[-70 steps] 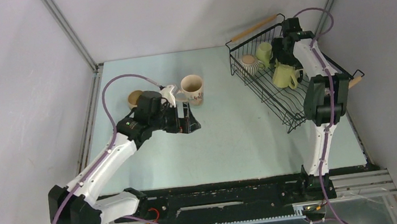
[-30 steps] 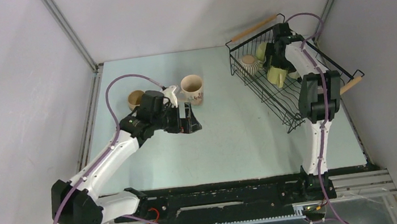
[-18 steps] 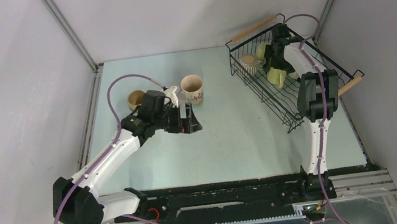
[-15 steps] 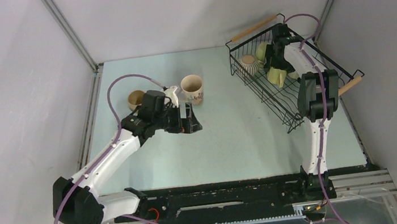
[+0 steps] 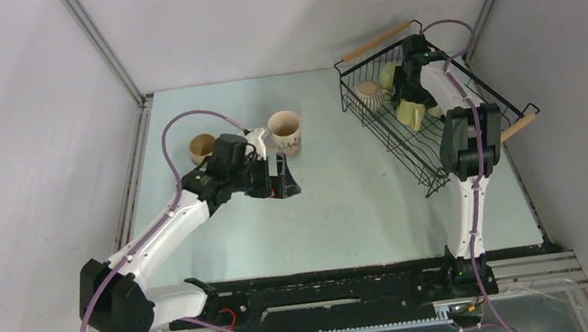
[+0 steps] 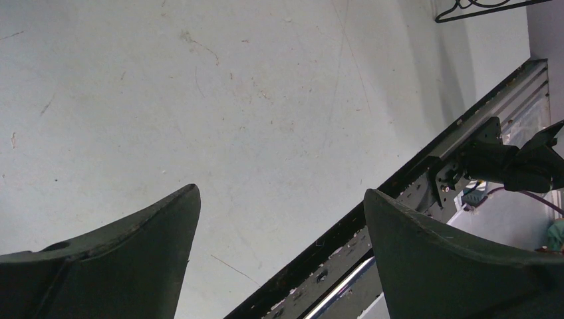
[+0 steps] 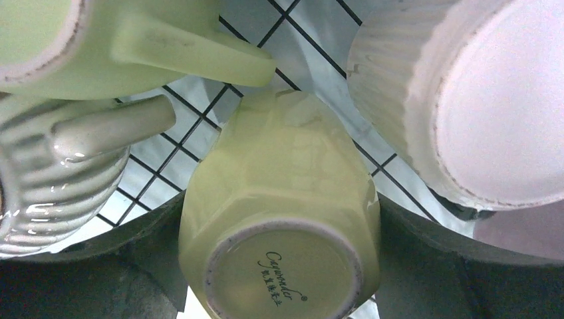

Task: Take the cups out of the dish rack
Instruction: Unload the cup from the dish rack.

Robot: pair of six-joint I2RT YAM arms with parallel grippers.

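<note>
The right arm was already reaching over the dish rack (image 5: 421, 159) and has lowered its right gripper (image 7: 282, 256) among the cups. The pale yellow-green cup (image 7: 279, 199), which stood upside down with its handle showing about two seconds ago, is still upside down with its stamped base towards the wrist camera. The pick is therefore under way, but the cup has not left the rack.

In the wrist view a dark finger flanks each side of this cup's lower wall, and they appear to be pinching it (the contact lines fall at the frame's edge, so a firm hold is likely rather than certain). The cup sits squarely between them on the wire floor. Its neighbours crowd it: a ribbed beige mug (image 7: 60, 199) to one side, a second green mug (image 7: 100, 40) touching its rim end, and a ribbed cup with a pinkish base (image 7: 479, 113) on the other side.

The left gripper (image 6: 281, 193) has barely shifted. It hangs spread over the table (image 6: 199, 100), holding nothing, just beside the floral mug (image 5: 285, 131) and near the tan cup (image 5: 202, 148), both outside the rack.
</note>
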